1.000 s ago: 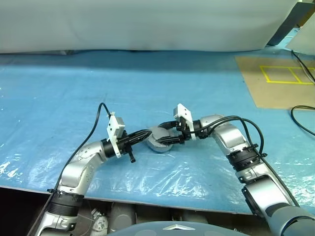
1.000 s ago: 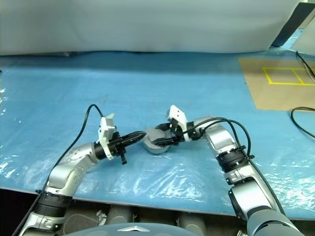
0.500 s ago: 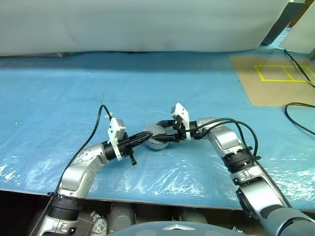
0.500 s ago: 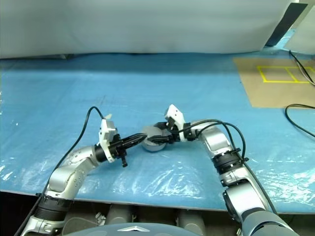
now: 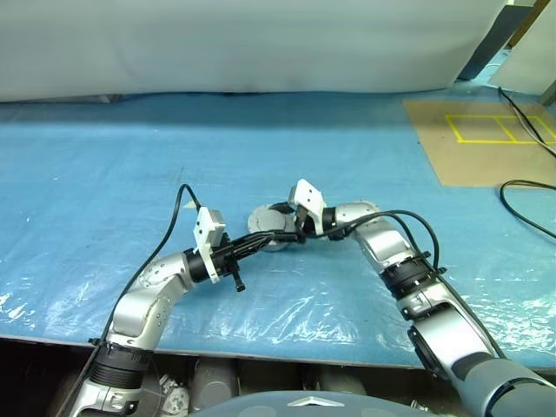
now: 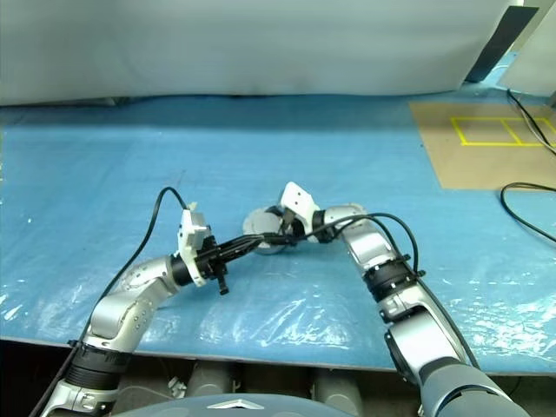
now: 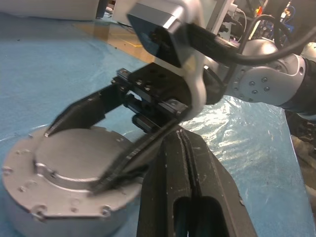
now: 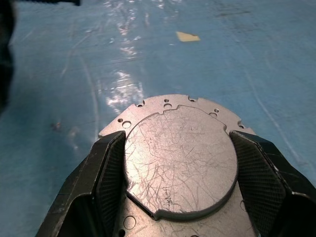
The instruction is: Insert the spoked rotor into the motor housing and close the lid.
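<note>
We see a wide blue plastic sheet (image 5: 130,156) covering the work surface, wrinkled and glossy toward the near edge, where it ends over a dark gap. Open blue room lies on every side of the work: a broad clear stretch to the left, more behind it up to a white drape (image 5: 243,43) along the far edge. At the far right a brown board (image 5: 486,148) marked with yellow tape squares (image 5: 495,129) lies flat on the sheet, and a black cable (image 5: 526,208) loops beside it, both well apart from the arms. Near the middle of the sheet sits the motor housing (image 7: 29,197), a squat round grey puck with the lid (image 8: 180,158) on top, its smooth scratched back facing up and small holes around the flange. Our right gripper (image 8: 173,177) reaches in from the right, its two black fingers (image 8: 106,168) set against opposite sides of the raised round part of the lid, grasping it. Our left gripper (image 5: 254,247) comes from the left, its fingers pressed together with nothing between them, the tips just beside the housing's near side and close under the right gripper, so the two crowd each other there.
</note>
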Available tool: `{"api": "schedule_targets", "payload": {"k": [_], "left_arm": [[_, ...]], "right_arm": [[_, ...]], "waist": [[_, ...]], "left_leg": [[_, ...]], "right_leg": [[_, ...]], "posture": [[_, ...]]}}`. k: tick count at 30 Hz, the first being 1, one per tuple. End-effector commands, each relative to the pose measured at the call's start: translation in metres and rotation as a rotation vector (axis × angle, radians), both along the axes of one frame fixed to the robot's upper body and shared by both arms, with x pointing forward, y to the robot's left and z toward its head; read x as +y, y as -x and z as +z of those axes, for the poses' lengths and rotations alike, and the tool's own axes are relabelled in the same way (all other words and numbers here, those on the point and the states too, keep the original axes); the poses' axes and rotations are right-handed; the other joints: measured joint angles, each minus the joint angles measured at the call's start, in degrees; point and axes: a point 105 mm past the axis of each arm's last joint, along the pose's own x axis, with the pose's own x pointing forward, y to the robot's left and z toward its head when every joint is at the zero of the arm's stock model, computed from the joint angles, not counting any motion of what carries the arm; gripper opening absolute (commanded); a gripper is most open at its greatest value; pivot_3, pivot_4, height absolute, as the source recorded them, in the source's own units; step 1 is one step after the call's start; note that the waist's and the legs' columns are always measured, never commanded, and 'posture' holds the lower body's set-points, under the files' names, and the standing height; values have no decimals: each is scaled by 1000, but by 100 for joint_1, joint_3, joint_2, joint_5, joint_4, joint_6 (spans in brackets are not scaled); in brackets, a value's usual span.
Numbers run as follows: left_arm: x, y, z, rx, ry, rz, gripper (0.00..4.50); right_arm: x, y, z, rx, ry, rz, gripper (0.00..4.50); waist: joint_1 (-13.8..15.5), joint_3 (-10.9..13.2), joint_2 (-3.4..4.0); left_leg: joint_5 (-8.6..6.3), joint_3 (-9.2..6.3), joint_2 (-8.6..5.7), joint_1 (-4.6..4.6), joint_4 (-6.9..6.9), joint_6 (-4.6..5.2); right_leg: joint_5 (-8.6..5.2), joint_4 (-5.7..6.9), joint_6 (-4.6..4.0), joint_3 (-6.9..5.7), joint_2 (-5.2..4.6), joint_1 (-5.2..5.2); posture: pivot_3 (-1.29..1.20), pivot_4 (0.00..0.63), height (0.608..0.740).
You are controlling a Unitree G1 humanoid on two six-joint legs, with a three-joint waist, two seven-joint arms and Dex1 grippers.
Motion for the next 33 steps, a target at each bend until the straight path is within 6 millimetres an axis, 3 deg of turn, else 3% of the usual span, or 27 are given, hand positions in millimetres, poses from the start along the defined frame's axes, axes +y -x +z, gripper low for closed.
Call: {"api": "schedule_targets", "payload": {"k": [1,7,14,20,26,30,33], "left_arm": [[-5,3,8,-26,18,-17,0],[-3,2,6,-25,18,-10,0],[-1,3,2,-19,13,-7,0],[0,2,-1,-16,12,-9,0],[8,-10,5,-32,33,35,0],[24,-35,14,-63,57,170,0],[33,-54,18,-99,6,245,0]], "right_arm": [[-16,-4,-22,153,10,-130,2980],[-14,3,-32,110,54,-119,2980],[-6,9,12,157,-174,-68,2980],[-13,10,-23,82,50,-74,2980],[-24,19,-61,65,233,-45,2980],[-31,25,-82,68,308,-48,2980],[-27,27,-81,140,233,-72,2980]], "waist": [[3,1,0],[-10,0,0],[-12,2,0],[-50,1,0],[-54,1,-2],[-40,0,-2],[-31,-6,-9]], "left_leg": [[0,0,0,-3,-2,0],[5,0,1,-10,-22,-8],[13,1,-3,-27,-51,-21],[17,2,3,-70,-57,-21],[13,3,0,-10,-53,-24],[-1,1,-5,76,-60,-1],[-1,-5,-11,102,-78,-1]], "right_leg": [[0,0,0,0,0,-2],[0,-21,0,0,2,-11],[0,-50,0,-1,2,-23],[16,-36,23,-9,17,-67],[1,-45,1,-5,8,-10],[-25,-48,45,-2,-5,77],[-27,-50,48,4,-7,93]], "posture": [[0,150,740],[0,150,740],[0,150,740],[0,150,740],[0,150,740],[0,150,740],[0,150,740]]}}
